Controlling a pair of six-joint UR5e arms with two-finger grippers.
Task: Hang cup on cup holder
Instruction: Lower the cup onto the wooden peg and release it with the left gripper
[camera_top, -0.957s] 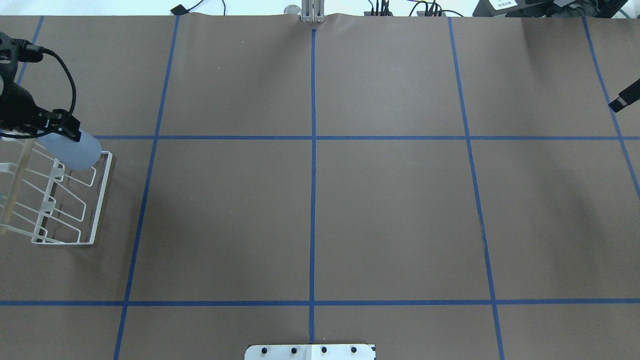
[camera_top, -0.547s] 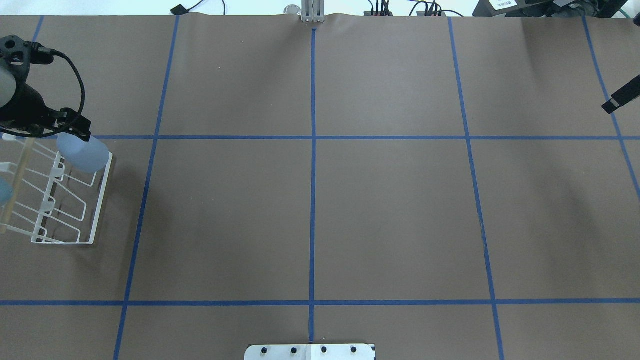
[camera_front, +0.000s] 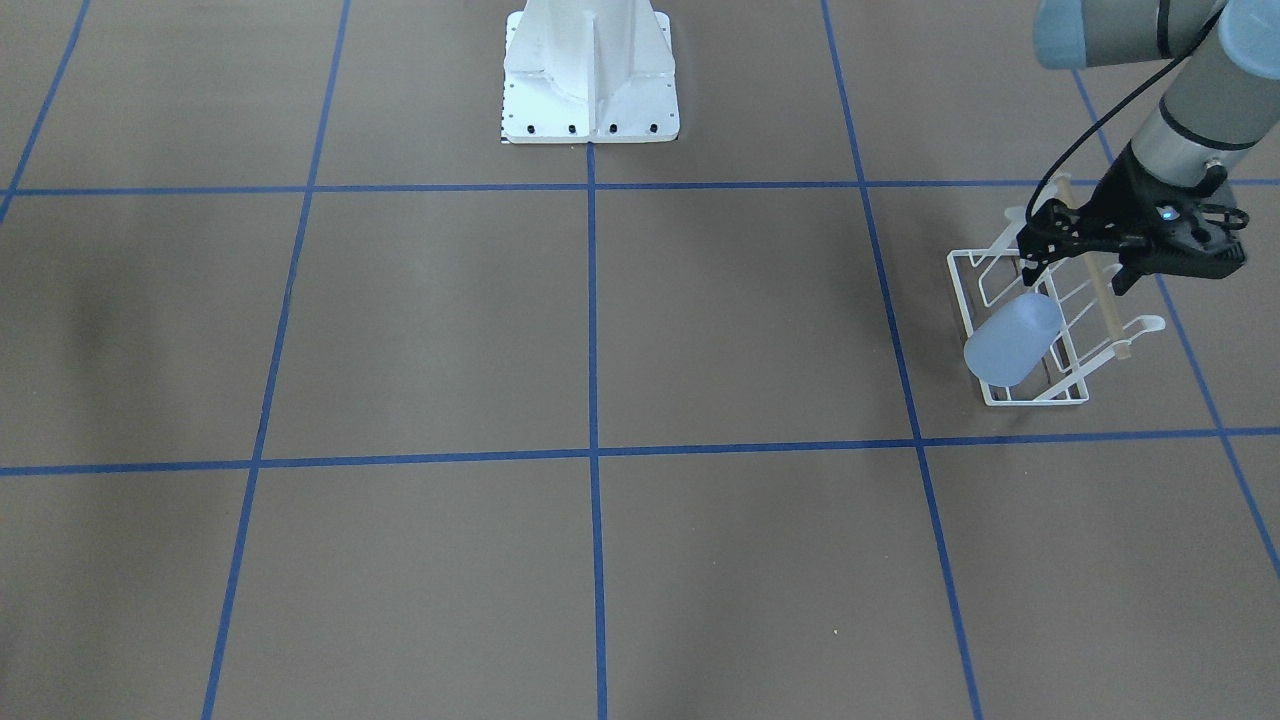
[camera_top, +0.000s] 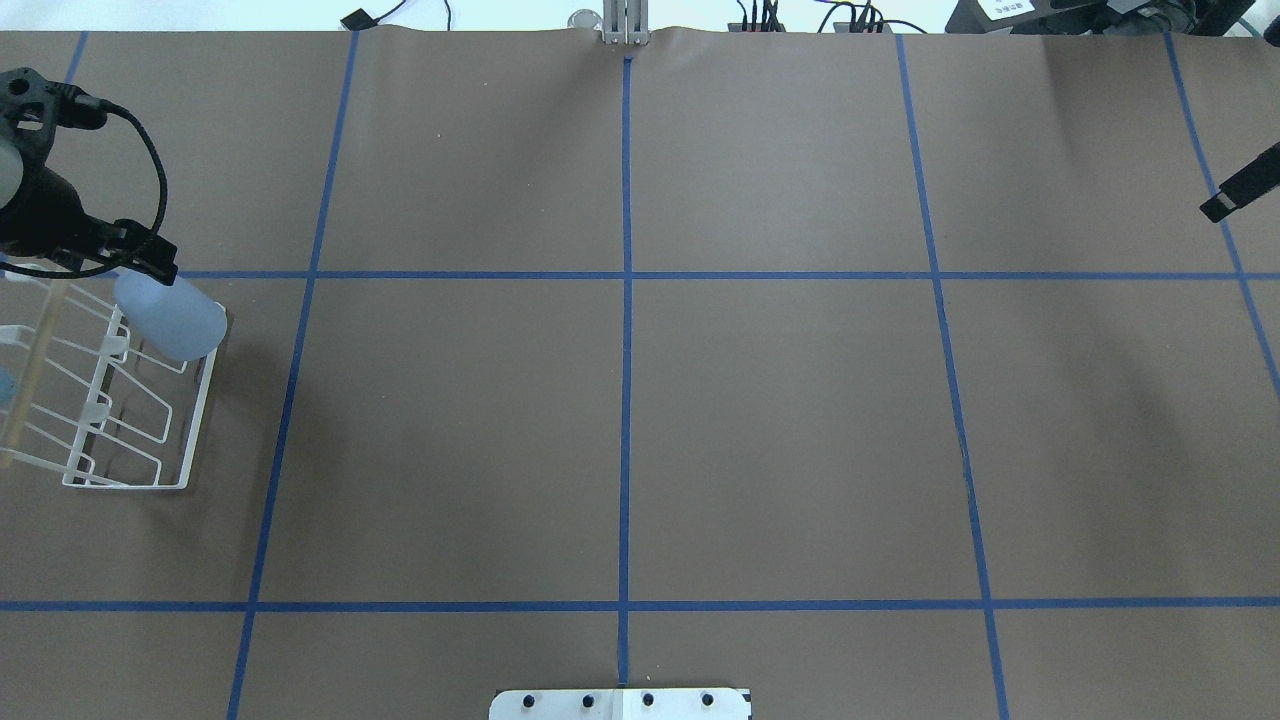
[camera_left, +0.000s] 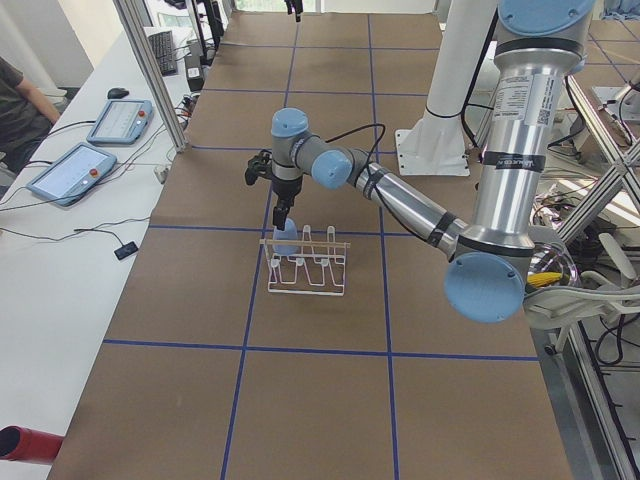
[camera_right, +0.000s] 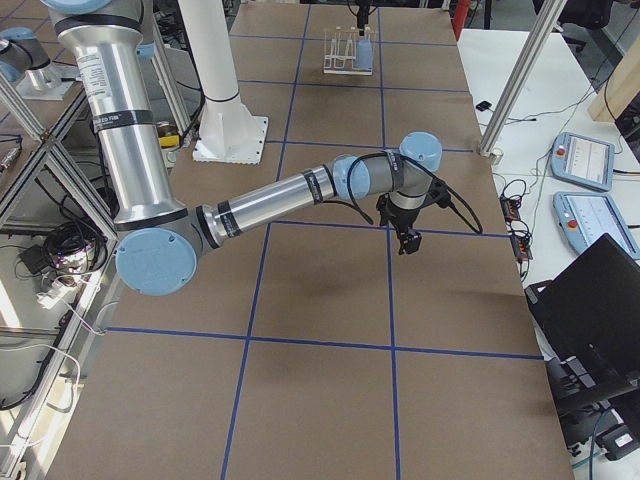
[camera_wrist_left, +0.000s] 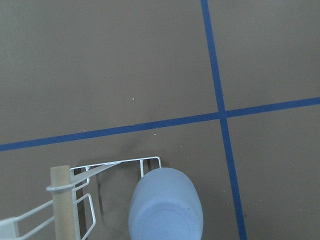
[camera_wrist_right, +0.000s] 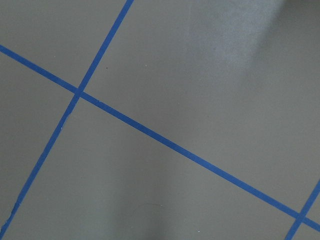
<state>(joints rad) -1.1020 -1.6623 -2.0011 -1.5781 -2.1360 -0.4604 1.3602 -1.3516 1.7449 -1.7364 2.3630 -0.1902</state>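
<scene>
Cup (camera_front: 1012, 342) sits upside down, tilted, on the end prong of cup holder (camera_front: 1040, 398), at the bench (camera_front: 600, 330) edge on robot's L side; looks hung already. Above its base the left fingers (camera_front: 1038, 238) are spread apart, gripping nothing, so step = release/retreat. Next move prob. a straight lift clear w/o snagging prongs. Far off, right fingers (camera_top: 1240, 190) hang over bench; they're parted. Bench: brown paper, blue tape (camera_front: 592, 300) grid. Room: white pedestal (camera_front: 590, 70), pendants (camera_left: 118, 118) on side desk.
</scene>
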